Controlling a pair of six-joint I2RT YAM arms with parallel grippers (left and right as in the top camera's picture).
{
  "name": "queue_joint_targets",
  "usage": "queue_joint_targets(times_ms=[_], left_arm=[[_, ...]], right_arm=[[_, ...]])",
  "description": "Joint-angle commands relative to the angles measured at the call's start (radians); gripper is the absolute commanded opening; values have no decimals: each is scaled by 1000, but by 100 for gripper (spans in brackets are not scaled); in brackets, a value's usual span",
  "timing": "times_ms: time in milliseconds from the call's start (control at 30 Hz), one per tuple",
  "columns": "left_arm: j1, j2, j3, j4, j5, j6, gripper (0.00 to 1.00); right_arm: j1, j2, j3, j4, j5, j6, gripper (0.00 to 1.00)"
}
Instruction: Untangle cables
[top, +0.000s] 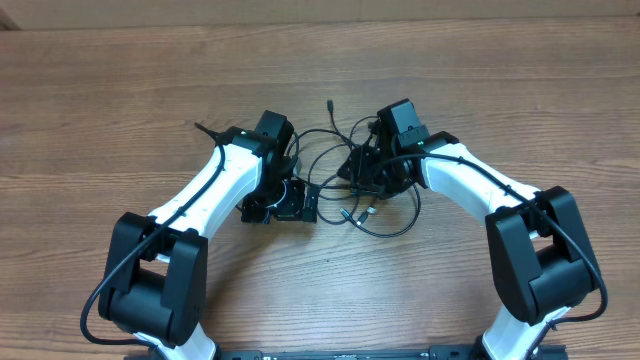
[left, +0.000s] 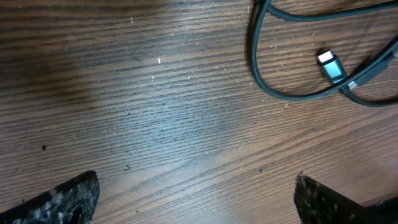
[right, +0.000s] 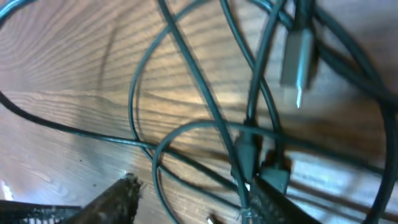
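Left hand (left: 196, 200): spread at its widest, holding nothing, above counter (left: 155, 93). Right hand (right: 199, 200): half open, straddling tangled cables (right: 208, 102), none clamped.

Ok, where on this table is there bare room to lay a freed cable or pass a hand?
Bare wood: the table far strip beyond both grippers, the near middle between the arm bases, and the patch under the open left gripper. Crowded: the cables tangled between the two grippers, mostly under the right gripper.
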Motion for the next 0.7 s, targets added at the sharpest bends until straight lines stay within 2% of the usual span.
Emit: queue_joint_targets(times_ms=[0,133,233,567,667], left_arm=[[-7,7,-5,1,-5,-6,100],[-7,7,-5,1,-5,-6,100],[-7,7,-5,1,-6,-6,100],[-7,7,-5,1,-5,-6,100],[-7,7,-5,1,-5,-6,100]], right_arm=[[3,7,-5,22,87,1,59],[3,8,-5,22,112,1,61],[5,14,-5,8,113,1,56],[16,68,-6,6,85,5,55],[16,68,-6,6,84,5,47]])
